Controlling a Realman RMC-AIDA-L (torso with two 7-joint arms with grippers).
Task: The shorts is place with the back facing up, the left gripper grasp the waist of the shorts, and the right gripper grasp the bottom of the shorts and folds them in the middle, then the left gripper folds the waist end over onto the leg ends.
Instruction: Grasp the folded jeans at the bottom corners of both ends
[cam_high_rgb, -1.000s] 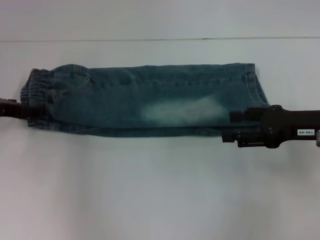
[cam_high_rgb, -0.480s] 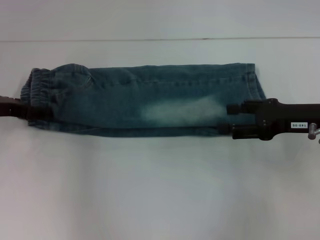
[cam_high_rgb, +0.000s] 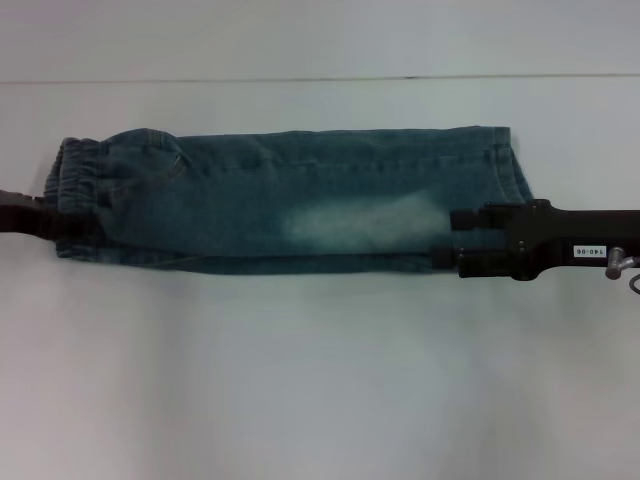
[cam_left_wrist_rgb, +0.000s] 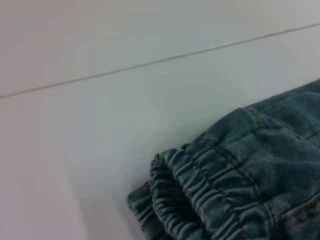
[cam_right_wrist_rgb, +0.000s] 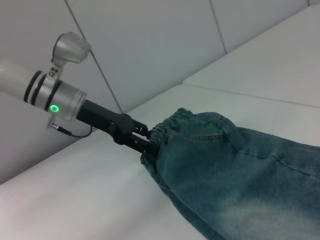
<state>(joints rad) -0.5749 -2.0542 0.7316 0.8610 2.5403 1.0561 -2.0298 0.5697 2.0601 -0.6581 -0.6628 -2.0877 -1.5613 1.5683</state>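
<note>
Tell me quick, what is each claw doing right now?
Left gripper: closing on the waist of the shorts.
Right gripper: at the leg ends; open.

Two arms with black claws

The left gripper (cam_right_wrist_rgb: 142, 141) has a silver-grey cylindrical wrist with a green light; the right gripper (cam_high_rgb: 450, 238) carries a white digit label.

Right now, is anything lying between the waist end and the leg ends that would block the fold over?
Nothing visible does. The shorts lie folded lengthwise, their top bare from the waist, where the left gripper is, to the leg ends.
</note>
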